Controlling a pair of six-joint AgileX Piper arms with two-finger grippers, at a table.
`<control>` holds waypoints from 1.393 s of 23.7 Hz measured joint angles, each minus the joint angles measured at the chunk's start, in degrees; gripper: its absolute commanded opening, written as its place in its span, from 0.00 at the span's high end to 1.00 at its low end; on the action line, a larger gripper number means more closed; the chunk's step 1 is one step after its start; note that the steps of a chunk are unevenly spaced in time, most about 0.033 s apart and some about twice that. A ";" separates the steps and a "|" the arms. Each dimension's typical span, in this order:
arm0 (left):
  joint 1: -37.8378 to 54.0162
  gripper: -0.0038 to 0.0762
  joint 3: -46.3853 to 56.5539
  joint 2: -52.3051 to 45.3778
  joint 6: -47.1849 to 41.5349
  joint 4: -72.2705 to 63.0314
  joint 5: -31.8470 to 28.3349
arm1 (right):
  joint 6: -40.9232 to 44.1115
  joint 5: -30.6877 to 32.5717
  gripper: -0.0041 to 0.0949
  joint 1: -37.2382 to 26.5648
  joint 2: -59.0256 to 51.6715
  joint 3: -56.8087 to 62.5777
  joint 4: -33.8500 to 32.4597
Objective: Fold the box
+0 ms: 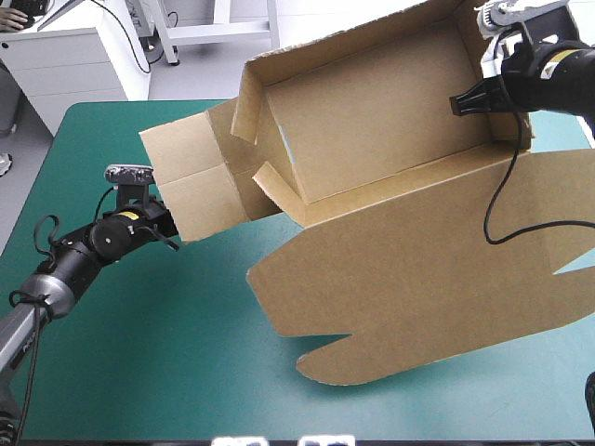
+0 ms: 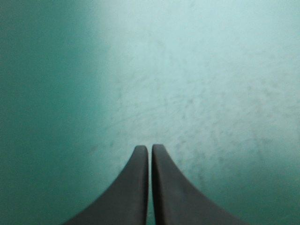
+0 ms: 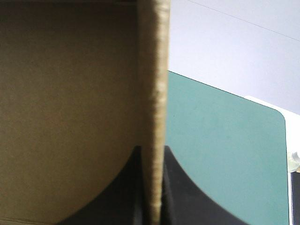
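Note:
The brown box (image 1: pixel 372 121) is an open tray with its walls raised, tilted up off the table at the far right. Its flat lid (image 1: pixel 446 269) hangs down toward the front, and a side flap (image 1: pixel 191 186) sticks out to the left. My right gripper (image 1: pixel 465 100) pinches the tray's right wall from above. In the right wrist view the board's edge (image 3: pixel 157 93) runs between the black fingers of that gripper (image 3: pixel 152 154). My left gripper (image 1: pixel 170 237) sits low at the flap's lower corner. It (image 2: pixel 150 150) is shut with nothing in it, over bare teal-green cover (image 2: pixel 187 70).
The teal-green cover (image 1: pixel 139 353) shows at the front left, in front of the left arm. The lid's rounded tabs (image 1: pixel 335 358) reach toward the table's front edge. In the right wrist view, a rounded table corner (image 3: pixel 276 117) shows beyond the box.

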 measured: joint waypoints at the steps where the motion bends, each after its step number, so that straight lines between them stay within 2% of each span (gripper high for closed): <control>1: -0.08 0.93 -2.38 -0.58 5.11 -5.83 1.56 | 0.00 0.00 0.98 0.00 0.00 0.00 -0.12; 4: -0.08 0.93 -5.91 -0.65 19.17 -21.99 5.10 | 0.00 0.00 0.98 0.00 0.00 0.00 -0.11; 5: 0.33 0.93 -6.44 -0.29 27.02 -32.90 7.55 | -0.01 0.00 0.98 0.00 0.00 0.00 -0.11; 6: 0.84 0.93 -6.48 0.12 32.34 -38.37 9.19 | -0.01 0.00 0.98 0.00 0.00 0.00 -0.11; 9: 3.90 0.93 -6.53 2.81 44.24 -53.80 15.89 | -0.01 0.00 0.98 0.00 0.00 0.00 -0.06; 11: 5.72 0.93 -6.53 6.17 48.20 -61.11 20.00 | -0.01 0.00 0.98 0.00 0.00 0.00 -0.06; 12: 6.12 0.93 -6.53 7.47 48.94 -63.03 21.43 | -0.01 0.00 0.98 0.00 0.00 0.00 -0.06; 14: 6.50 0.94 -6.60 11.26 52.23 -66.15 28.61 | -0.06 0.00 0.98 0.00 0.00 0.00 0.49; 16: 6.50 0.95 -7.28 14.01 55.80 -66.59 41.26 | -0.31 0.00 0.98 0.00 0.00 0.00 1.53; 19: 6.50 0.95 -7.54 14.22 57.18 -66.63 46.87 | -0.44 0.00 0.98 0.00 0.00 0.00 2.07; 24: 6.50 0.96 -7.69 14.10 57.44 -66.70 51.55 | -0.44 0.00 0.98 0.00 0.00 0.00 2.07; 33: 6.50 0.96 -10.80 6.76 57.44 -66.51 52.41 | -0.44 0.00 0.98 0.00 2.24 0.00 2.07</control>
